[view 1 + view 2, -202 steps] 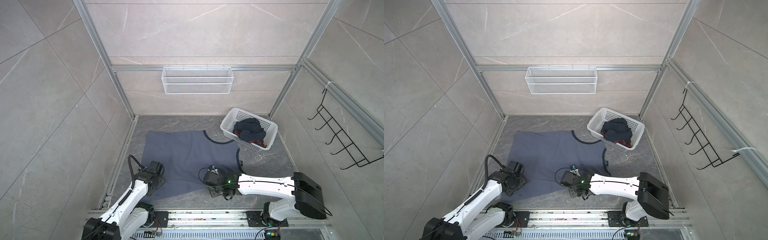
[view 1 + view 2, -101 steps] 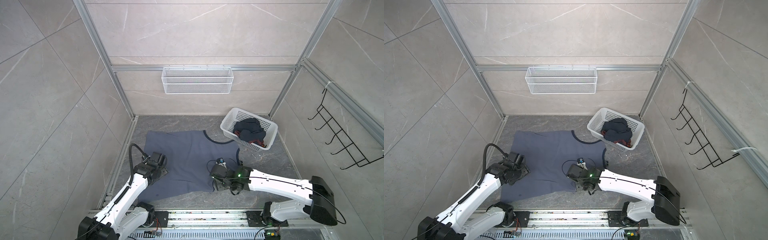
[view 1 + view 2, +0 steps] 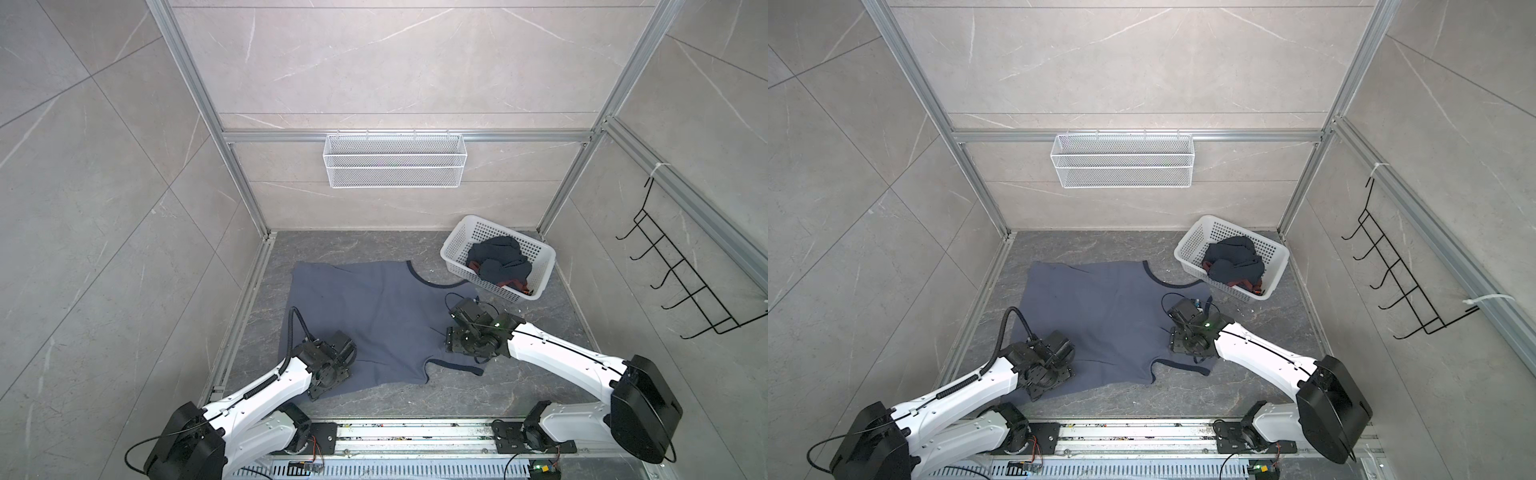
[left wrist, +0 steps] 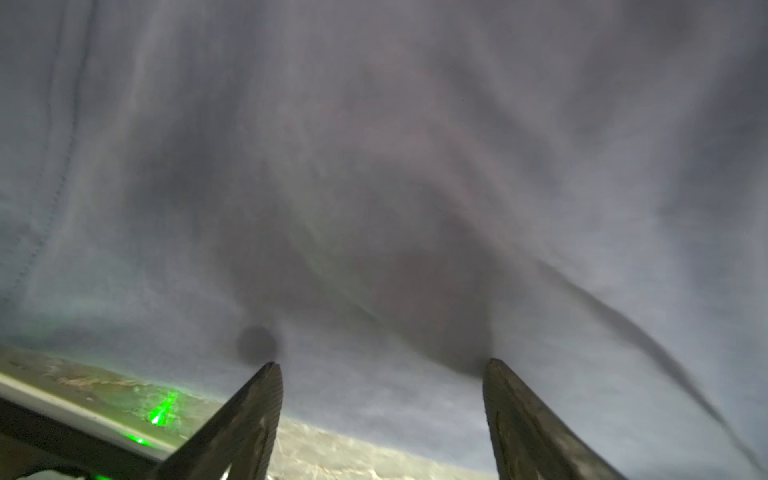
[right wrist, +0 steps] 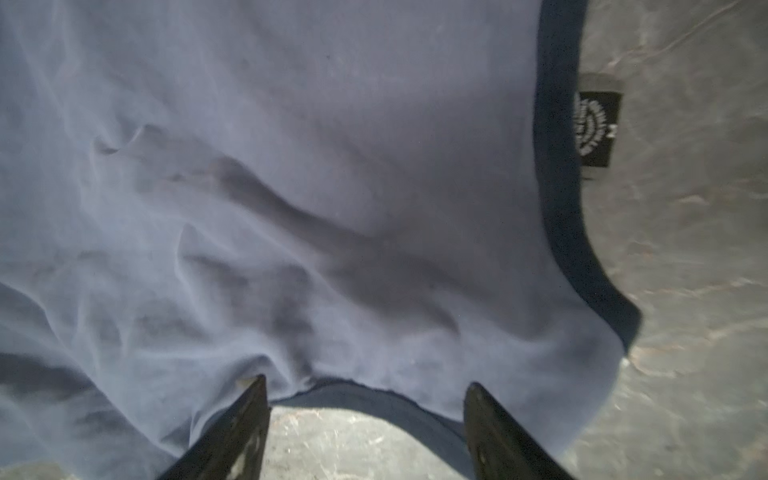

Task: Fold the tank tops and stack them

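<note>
A slate-blue tank top (image 3: 374,316) (image 3: 1100,316) lies spread flat on the grey floor in both top views. The dark navy tank top (image 3: 498,259) (image 3: 1235,259), showing some maroon, is bunched in the white basket (image 3: 490,286). My left gripper (image 3: 328,380) (image 4: 380,365) hangs open over the blue top's near left hem, holding nothing. My right gripper (image 3: 455,345) (image 5: 365,380) is open at the top's right side. Its fingers straddle a dark-trimmed armhole edge that lies loose on the floor. A black label (image 5: 596,120) shows at the neckline.
The basket stands at the back right corner, close to the blue top's strap (image 3: 432,282). A white wire shelf (image 3: 392,160) hangs on the back wall and a black hook rack (image 3: 681,286) on the right wall. An aluminium rail (image 3: 415,432) runs along the front.
My right gripper has opened and let go of the blue top, moving right and farther back. My left gripper has shifted a little to the right, still open.
</note>
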